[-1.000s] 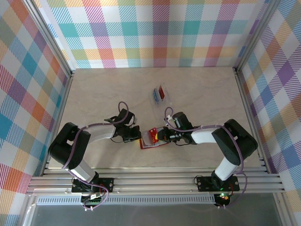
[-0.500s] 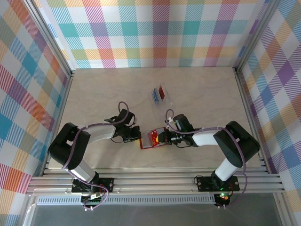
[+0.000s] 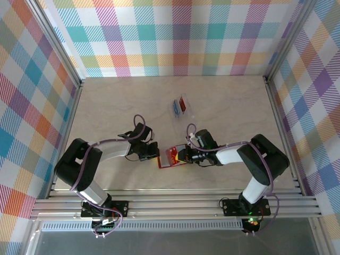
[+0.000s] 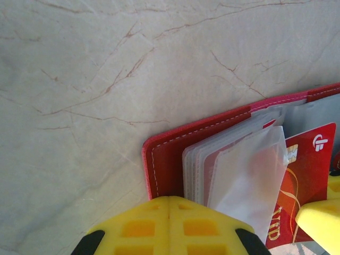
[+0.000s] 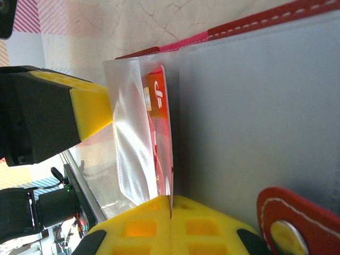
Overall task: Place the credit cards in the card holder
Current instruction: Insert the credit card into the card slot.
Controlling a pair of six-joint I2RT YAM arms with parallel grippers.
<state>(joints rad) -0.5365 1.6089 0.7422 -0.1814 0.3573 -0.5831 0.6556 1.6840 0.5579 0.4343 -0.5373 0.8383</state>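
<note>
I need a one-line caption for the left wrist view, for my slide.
Open red card holder on the marble-patterned table, a red credit card partly under a clear sleeve.

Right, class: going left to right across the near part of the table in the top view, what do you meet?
Left gripper → card holder → right gripper, shut on a red credit card.

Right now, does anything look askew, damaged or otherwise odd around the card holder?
Nothing looks damaged or spilled. One clear sleeve of the card holder stands lifted off the stack. The red card, pinched in the right claw, is only partly covered by it. That fits a card mid-insertion.
</note>
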